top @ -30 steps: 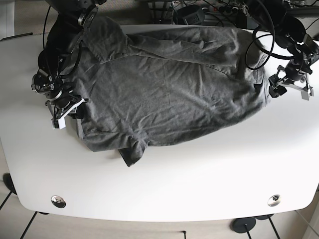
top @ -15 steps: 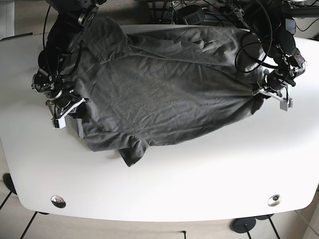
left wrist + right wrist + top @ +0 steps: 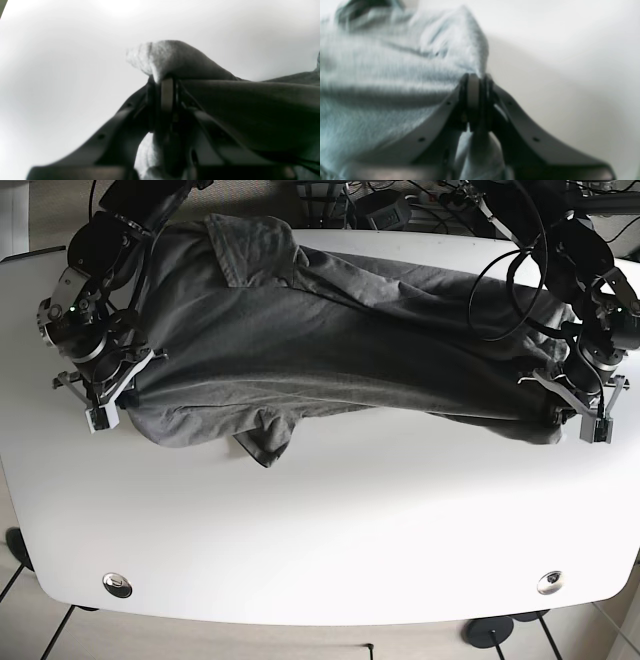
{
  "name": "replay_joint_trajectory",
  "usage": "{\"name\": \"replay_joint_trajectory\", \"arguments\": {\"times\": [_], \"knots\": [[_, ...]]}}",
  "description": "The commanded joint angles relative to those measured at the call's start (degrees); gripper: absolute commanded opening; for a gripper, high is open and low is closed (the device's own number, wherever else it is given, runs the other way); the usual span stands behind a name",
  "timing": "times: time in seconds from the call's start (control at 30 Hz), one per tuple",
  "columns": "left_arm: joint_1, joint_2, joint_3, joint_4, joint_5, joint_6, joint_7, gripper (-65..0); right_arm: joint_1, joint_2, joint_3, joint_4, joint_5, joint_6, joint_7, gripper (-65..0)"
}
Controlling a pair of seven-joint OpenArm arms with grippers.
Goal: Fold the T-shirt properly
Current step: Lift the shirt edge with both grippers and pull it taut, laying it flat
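The dark grey T-shirt [image 3: 330,350] was stretched taut across the far half of the white table [image 3: 330,540], held at 2 opposite edges. At the scene's right edge of the cloth the left gripper [image 3: 585,415] had its jaws pressed together on a bunched fold of the fabric [image 3: 172,60], the cloth draping away from it over the tabletop. At the scene's left edge the right gripper [image 3: 100,400] was likewise clamped tight on a peak of the shirt [image 3: 460,37], with the material pulled up between its fingers [image 3: 472,92]. Between the 2 grips the shirt sagged in long creases, its far edge lying close to the table's far rim near the cables [image 3: 400,200]. 1 sleeve [image 3: 265,440] hung down at the near left, its tip resting on the bare surface. The whole near half of the table lay open, with only 2 round metal fittings [image 3: 117,584] set near the near corners.
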Motion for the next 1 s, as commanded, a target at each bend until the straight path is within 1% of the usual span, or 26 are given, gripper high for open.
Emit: {"name": "replay_joint_trajectory", "arguments": {"times": [0.03,0.13,0.17,0.2,0.23,0.3,0.37,0.43,0.47,0.5,0.53,0.6,0.67,0.77,0.8,0.83,0.87,0.9,0.93,0.97,1.0], "knots": [[-4.59,-2.68,1.9,1.0,-0.82,-0.03,-2.67,-65.0,5.74,2.5,0.08,0.57,0.74,-0.14,-0.1,-63.3],[-12.5,-2.86,4.36,0.65,-0.38,-0.03,-2.76,-65.0,14.01,5.23,0.0,-2.95,0.74,-0.14,-2.56,-63.3],[-15.14,-3.56,5.76,-0.14,-0.38,0.06,-2.67,-65.0,17.35,6.1,0.0,-4.53,0.74,-0.14,-3.61,-63.3],[-19.36,-5.32,8.49,-1.9,-0.38,0.32,-2.67,-65.0,22.18,7.16,-0.09,-7.08,0.74,-0.14,-5.2,-63.3],[-22.53,-6.55,9.81,-3.31,-0.38,0.32,-2.67,-65.0,25.35,7.86,-0.62,-8.4,0.74,-0.14,-6.25,-63.3],[-28.94,-8.13,11.13,-7.0,-0.38,0.41,-2.67,-65.0,31.76,10.41,-3.17,-10.77,0.74,-0.14,-7.48,-63.3],[-35.54,-9.89,12.53,-11.22,-0.38,0.41,-2.67,-65.0,37.3,12.35,-5.37,-12.09,1.01,-0.14,-7.75,-63.3],[-41.34,-11.83,13.41,-14.82,-0.38,0.41,-2.76,-65.0,43.19,13.49,-7.21,-12.53,1.27,-0.14,-7.92,-63.1],[-45.21,-12.97,13.5,-17.28,-0.38,0.41,-2.76,-65.0,47.15,14.1,-9.5,-13.67,1.1,-0.14,-7.92,-63.1],[-47.49,-13.32,13.5,-18.87,-0.38,0.24,-2.76,-65.0,49.96,14.19,-10.73,-14.64,0.92,-0.14,-7.92,-63.1],[-50.22,-13.94,13.5,-20.19,-0.46,0.15,-2.76,-65.0,53.13,14.9,-11.79,-15.52,1.1,-0.14,-8.19,-63.1],[-51.63,-15.17,13.41,-20.36,-0.73,0.06,-2.76,-65.0,55.5,15.16,-12.05,-14.55,1.27,-0.14,-11.35,-63.1],[-51.36,-16.05,13.24,-20.36,-0.82,-0.03,-2.76,-65.0,55.06,14.9,-11.96,-12.8,1.27,-0.14,-12.76,-63.1],[-45.65,-15.78,12.88,-18.87,-0.99,-0.12,-2.94,-65.0,47.5,14.81,-11.08,-9.02,1.27,-0.14,-12.85,-63.1],[-40.9,-15.69,11.74,-15.97,-0.99,-0.12,-3.9,-65.0,42.14,13.58,-8.71,-6.11,1.36,-0.14,-12.76,-63.1],[-36.86,-15.34,10.86,-14.12,-0.99,-0.12,-5.22,-65.0,38.53,12.52,-7.57,-4.97,1.36,-0.14,-12.67,-63.1],[-31.14,-13.94,10.16,-11.83,-0.99,-0.2,-7.77,-65.0,33.26,11.38,-5.98,-3.92,1.8,-0.14,-12.41,-63.1],[-24.9,-13.41,9.63,-9.28,-0.99,-1.17,-9.53,-65.0,27.11,10.59,-4.4,-3.13,3.29,-0.14,-11.0,-63.1],[-18.31,-12.71,8.23,-6.47,-0.99,-3.19,-9.79,-65.0,20.25,9.8,-2.73,-1.81,4.96,-0.14,-9.24,-63.1],[-14.17,-11.48,6.47,-4.89,-0.9,-4.6,-9.97,-65.0,15.85,9.36,-1.94,-1.1,5.93,-0.14,-8.36,-63.1],[-8.46,-9.1,3.39,-3.83,-0.73,-6.45,-10.15,-65.0,10.23,8.39,-1.06,-0.93,6.9,-0.14,-6.96,-63.1]]}}
